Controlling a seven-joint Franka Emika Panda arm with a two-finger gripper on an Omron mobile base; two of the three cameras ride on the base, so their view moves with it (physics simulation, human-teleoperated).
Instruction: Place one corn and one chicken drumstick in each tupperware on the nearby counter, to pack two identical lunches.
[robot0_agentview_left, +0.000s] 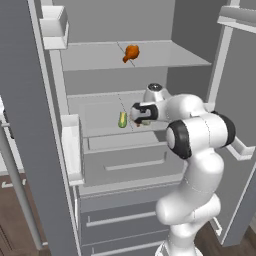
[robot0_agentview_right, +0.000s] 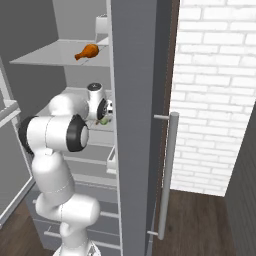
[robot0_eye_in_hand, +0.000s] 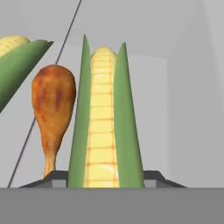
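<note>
Corn, a yellow-kernelled ear with green husk edges (robot0_eye_in_hand: 105, 122), stands upright in the middle of the hand view, its lower end between the two small dark fingertips of the white arm's two-finger gripper (robot0_eye_in_hand: 105, 177). Whether the fingers already press on it or stand just clear I cannot tell. Just left of this ear in that view is a small orange-brown chicken drumstick (robot0_eye_in_hand: 52, 109), bulbous end up and thin bone tip down. At the upper left corner a second yellow ear with a green husk (robot0_eye_in_hand: 17, 61) leans in.

From the left base view the gripper (robot0_agentview_left: 136, 116) reaches into an open grey fridge (robot0_agentview_left: 30, 100) at its middle shelf (robot0_agentview_left: 100, 112), with one ear of corn (robot0_agentview_left: 122, 120) just to its left on that shelf. A second orange-brown drumstick (robot0_agentview_left: 131, 52) lies on the pale upper shelf (robot0_agentview_left: 165, 57), well apart from the gripper. In the right base view this upper drumstick (robot0_agentview_right: 88, 51) lies above the arm.
</note>
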